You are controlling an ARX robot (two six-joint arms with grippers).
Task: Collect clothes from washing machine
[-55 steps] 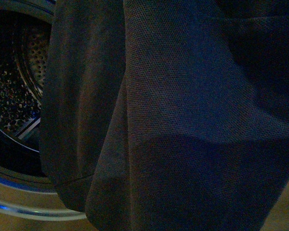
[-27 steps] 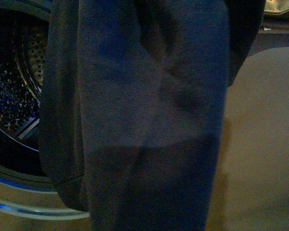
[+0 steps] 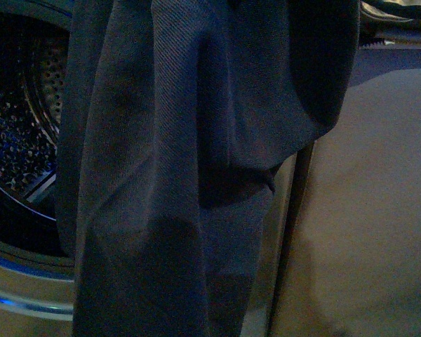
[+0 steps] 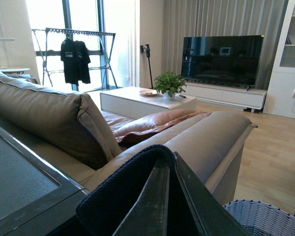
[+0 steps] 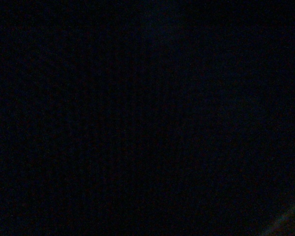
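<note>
Dark navy pique-knit garment [image 3: 182, 175] hangs outside the grey front-loading washing machine [image 3: 28, 288], in front of the right side of its open porthole. Step in hand: extraction, judged nearly complete. The next move probably calls for lowering it into the pale woven basket [image 4: 265, 216]. Left gripper [image 4: 169, 162] jaws meet under draped fabric, apparently clamping it. The right wrist view is dark, so the state of the right jaws cannot be told.

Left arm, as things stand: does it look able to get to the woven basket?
Probably yes. In the left wrist view the woven basket shows just past the left gripper, which seems shut on the clothes. Nothing lies between them; the sofa stands beside the path, not across it.
</note>
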